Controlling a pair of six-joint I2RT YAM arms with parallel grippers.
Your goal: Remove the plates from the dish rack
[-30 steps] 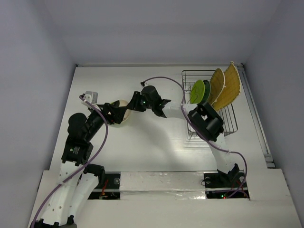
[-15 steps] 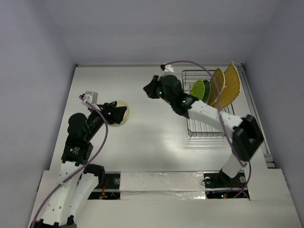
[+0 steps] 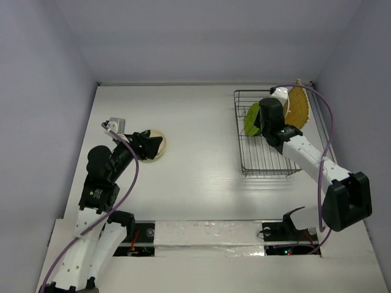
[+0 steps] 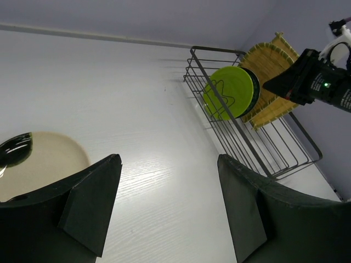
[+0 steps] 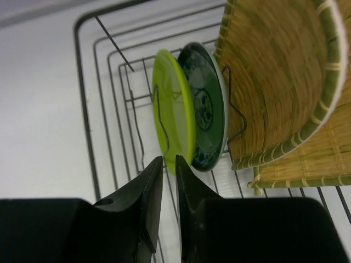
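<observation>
**A:** How are the jaws set?

**B:** On the right gripper (image 5: 167, 161) a thin gap is left and nothing is gripped. On the left gripper (image 4: 167, 161) the jaws are spread wide, empty, over a cream plate (image 4: 49, 164) near the table's (image 3: 201, 152) left edge.

**A:** Which step?

**B:** A reach is judged. The lime-green plate (image 5: 173, 120), the dark teal plate (image 5: 205, 120) and the bamboo plates (image 5: 274, 71) are stood upright in the dish rack (image 3: 269, 160), at the far right corner. The lime-green rim, just beyond the right tips, should be pinched and lifted clear of the tines.
</observation>
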